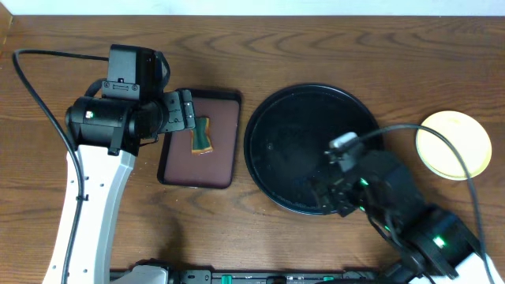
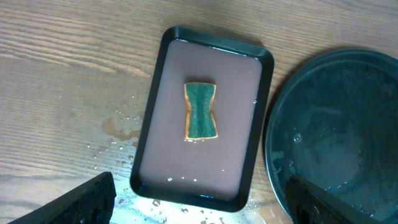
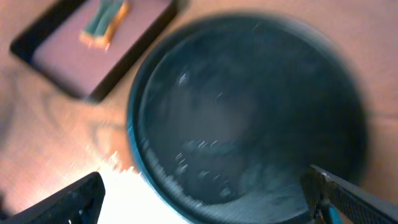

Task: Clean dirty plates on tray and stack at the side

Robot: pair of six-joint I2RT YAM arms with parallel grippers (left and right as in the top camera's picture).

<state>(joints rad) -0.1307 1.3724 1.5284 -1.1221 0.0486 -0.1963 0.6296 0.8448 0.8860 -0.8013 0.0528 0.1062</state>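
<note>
Toward the left end of the desk (image 1: 47, 31), the left gripper (image 1: 189, 111) is hovering above a rectangular tray (image 1: 225, 142), its fingers (image 2: 81, 200) standing spread wide with nothing between them. The rectangular tray is lying flat with its long sides running from the desk's far edge toward the near edge, and it has a brownish floor with a few drops on it. A sponge (image 2: 200, 111), green on top with an orange-yellow edge, is resting on that floor near the tray's middle, apart from all four walls. Droplets (image 2: 121, 127) are sitting on the wood just beside the tray's left wall.

At the middle of the desk, a round black tray (image 1: 308, 126) is sitting just beside the rectangular one without touching it, its surface glistening with wet specks. Over its near right part, the right gripper (image 3: 208, 205) is hanging with its fingers (image 3: 348, 198) parted wider than the left one's, gripping nothing; this wrist view is blurred.

Near the right edge of the desk, a pale yellow plate (image 1: 454, 145) is lying flat on the wood, near the round black tray but outside its rim. Whether other plates are lying under it cannot be told from above.
</note>
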